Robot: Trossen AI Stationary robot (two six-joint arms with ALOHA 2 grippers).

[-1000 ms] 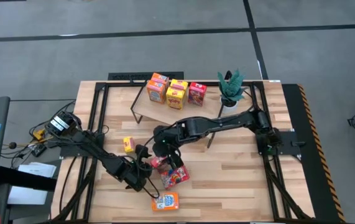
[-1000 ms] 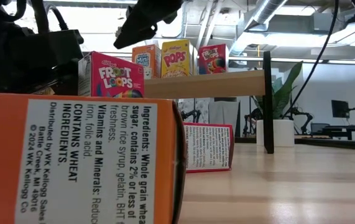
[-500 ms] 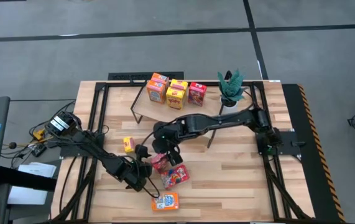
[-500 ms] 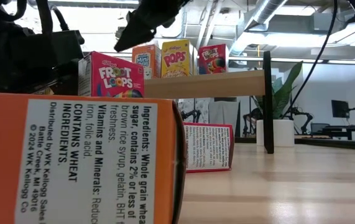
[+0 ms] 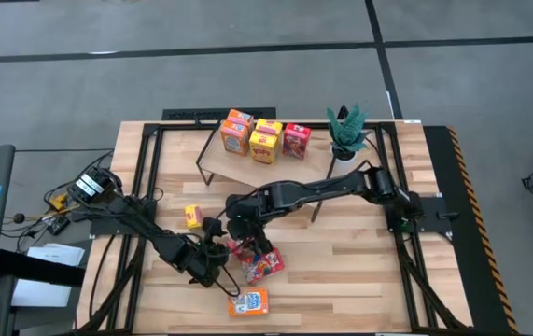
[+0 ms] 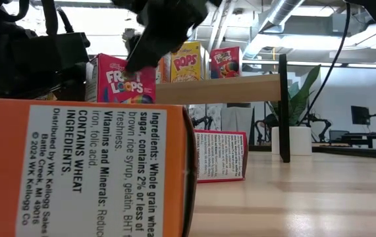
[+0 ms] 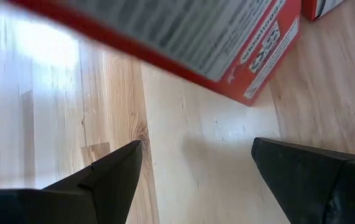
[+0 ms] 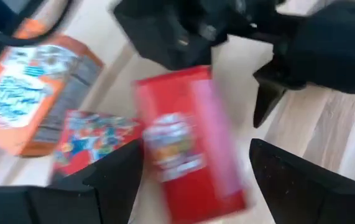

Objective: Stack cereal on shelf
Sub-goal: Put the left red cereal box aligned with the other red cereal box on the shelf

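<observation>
A red cereal box (image 5: 239, 245) stands upright on the table; it also shows in the right wrist view (image 8: 186, 143) and the low view (image 6: 120, 82). My right gripper (image 8: 196, 146) is open just above it, one finger on either side of its top. A second red box (image 5: 264, 266) lies flat beside it, and an orange box (image 5: 247, 301) lies nearer the front edge. My left gripper (image 5: 215, 259) is open and empty, low over the table left of the red boxes. The shelf (image 5: 247, 168) carries orange, yellow and red boxes (image 5: 266, 140). My right gripper's open fingers (image 6: 149, 46) come from above, slanting down, around the upright red box's top (image 6: 125, 62). I cannot tell whether they touch it. The box stands on the table.
A small yellow box (image 5: 192, 217) lies on the table behind my left arm. A potted plant (image 5: 345, 131) stands at the shelf's right end. The shelf's black leg (image 6: 282, 108) stands behind the lying red box (image 6: 220, 155). Bare table lies to the right.
My right gripper has come down and toward the table's near edge, onto the upright red box; its fingers now frame the box's top. The boxes and my left arm have kept still.
</observation>
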